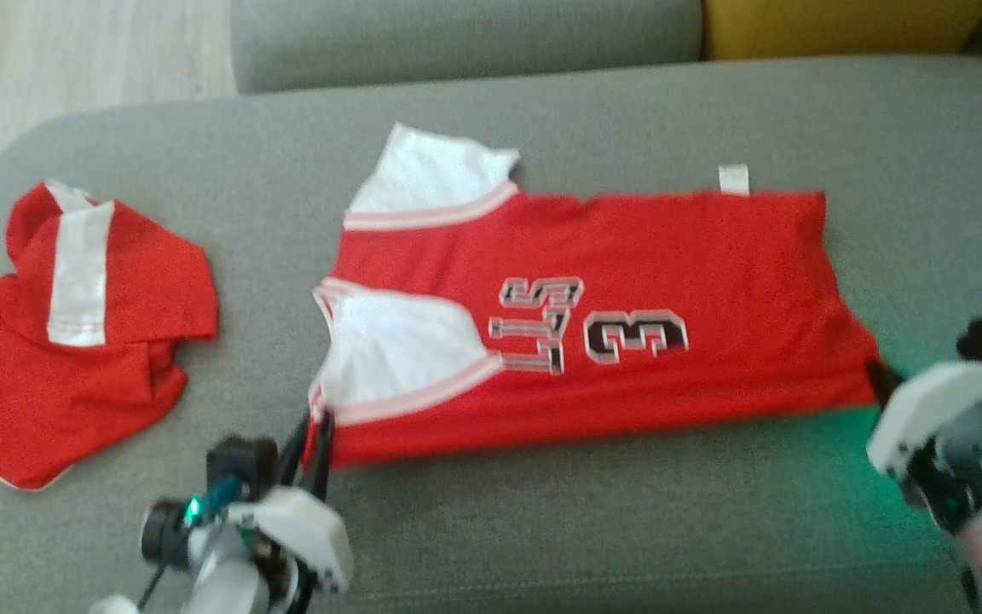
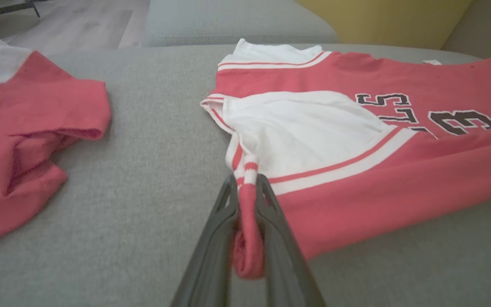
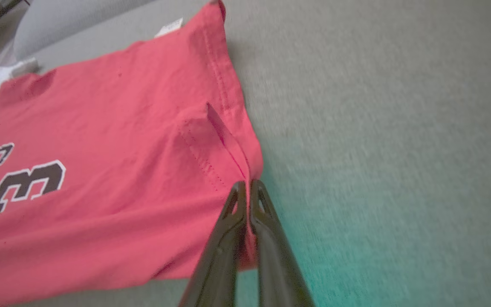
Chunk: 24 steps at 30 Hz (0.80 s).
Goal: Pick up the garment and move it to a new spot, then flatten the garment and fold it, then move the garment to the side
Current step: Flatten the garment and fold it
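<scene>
Red garment [image 1: 653,256]: near corners pinched between left fingers [image 2: 215,247] and right fingers [image 3: 224,247].

A home, by the look of it a living room; the surface everything rests on is a broad grey fabric sofa seat [image 1: 542,529] with rounded corners, soft and woven rather than any bench or counter; past its far edge stands another grey upholstered piece [image 1: 465,38] in the same cloth; beside that, at the far right corner, is a yellow surface [image 1: 840,26], cushion or wall I cannot tell; pale wooden floorboards [image 1: 73,51] show beyond the far left corner; a red and white shirt [image 1: 627,281] lies mid-seat and another red garment [image 1: 73,341] lies near the left edge, everyday clothes.
</scene>
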### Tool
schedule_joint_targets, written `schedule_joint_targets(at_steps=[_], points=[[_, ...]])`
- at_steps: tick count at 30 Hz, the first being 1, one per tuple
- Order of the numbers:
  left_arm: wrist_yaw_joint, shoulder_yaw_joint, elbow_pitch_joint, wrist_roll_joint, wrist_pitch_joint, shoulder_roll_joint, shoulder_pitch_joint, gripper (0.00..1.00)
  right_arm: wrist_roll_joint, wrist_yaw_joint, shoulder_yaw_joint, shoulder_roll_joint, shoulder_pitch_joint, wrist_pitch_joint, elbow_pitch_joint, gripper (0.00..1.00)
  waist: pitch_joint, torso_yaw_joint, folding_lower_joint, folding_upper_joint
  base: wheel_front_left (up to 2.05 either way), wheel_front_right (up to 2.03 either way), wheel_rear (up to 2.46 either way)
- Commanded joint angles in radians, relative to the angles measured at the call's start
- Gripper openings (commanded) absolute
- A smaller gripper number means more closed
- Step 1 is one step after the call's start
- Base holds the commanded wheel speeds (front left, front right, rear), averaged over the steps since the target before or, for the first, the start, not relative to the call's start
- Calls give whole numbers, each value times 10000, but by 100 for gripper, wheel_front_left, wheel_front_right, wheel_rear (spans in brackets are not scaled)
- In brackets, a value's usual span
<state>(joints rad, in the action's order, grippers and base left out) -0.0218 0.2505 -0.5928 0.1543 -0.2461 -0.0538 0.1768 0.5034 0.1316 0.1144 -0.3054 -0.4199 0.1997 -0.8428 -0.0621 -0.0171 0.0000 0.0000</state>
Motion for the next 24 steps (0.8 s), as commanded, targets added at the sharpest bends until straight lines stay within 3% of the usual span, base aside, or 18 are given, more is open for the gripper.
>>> schedule_joint_targets(at_steps=[1,10,11,12,13,19,24], points=[[-47,-322,205,103,33,-331,46,0,137,-9,175,-447,93,191,397,0,269,34,0,0,0,0,0],[-390,138,894,228,840,-558,-1324,0,777,-9,92,-1316,1698,2298,1892,0,788,65,0,0,0,0,0],[-388,161,997,241,917,-574,-1399,16,792,-9,-39,-1305,1827,2349,2086,18,802,60,0,0,0,0,0],[-339,156,1096,248,954,-580,-1446,61,755,-9,-167,-1280,1946,2370,2262,76,817,54,0,0,0,0,0],[-256,128,1181,258,964,-577,-1473,98,683,-9,-325,-1230,2056,2352,2407,100,836,46,0,0,0,0,0],[161,-206,1773,599,520,-410,-1439,100,150,-9,-1341,-198,2525,1184,3579,100,910,-15,0,0,0,0,0],[408,-535,2341,993,37,-226,-1258,100,-346,-9,-1453,626,2748,-331,4926,100,846,-181,0,0,0,0,0]])
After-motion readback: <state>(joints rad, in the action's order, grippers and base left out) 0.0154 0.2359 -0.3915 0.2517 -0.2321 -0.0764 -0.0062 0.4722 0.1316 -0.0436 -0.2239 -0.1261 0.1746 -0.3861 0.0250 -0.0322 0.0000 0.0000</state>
